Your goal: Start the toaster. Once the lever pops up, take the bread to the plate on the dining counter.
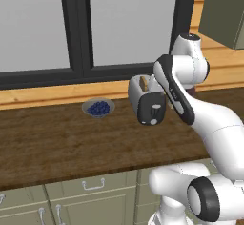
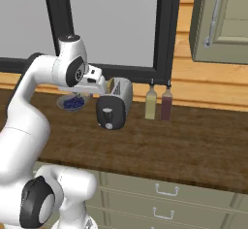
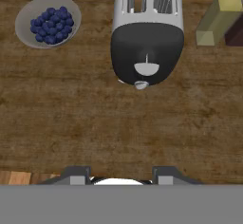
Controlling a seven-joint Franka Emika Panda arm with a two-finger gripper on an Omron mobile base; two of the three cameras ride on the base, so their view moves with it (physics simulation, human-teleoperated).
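Dark claw tips (image 3: 121, 174) poke up at the bottom edge of the hand view, w/ a wide gap between them and nothing in it – so open and empty, as far as the tips show. In both base views the hand itself sits tucked behind the arm's wrist, so jaw width can't be read there.

Straight up-frame from the tips is the toaster (image 3: 147, 31), upper centre of the hand view, clear wood between. Its long axis runs up-frame, away from the claw, black end face turned toward the claw. On that face: lever (image 3: 146, 68), a small pale tab about mid-face, and just below it the round white knob (image 3: 140, 84) at the bottom edge. So the coming move is likely a push ahead and onto the tab, not the knob – close neighbours, easy to mix up.

Toaster body is rounded, silver-white, glossy; two slots show ribbed metal. Bread (image 1: 143, 82) peeks tan from a slot in the left base view.

Worktop (image 3: 95, 123) is dark brown wood grain, matte. Grey bowl of blueberries (image 3: 48, 22) upper left of the hand view, apart from the toaster. Two bottles (image 2: 158, 104), one yellowish, one dark, stand just right of the toaster in the right base view.
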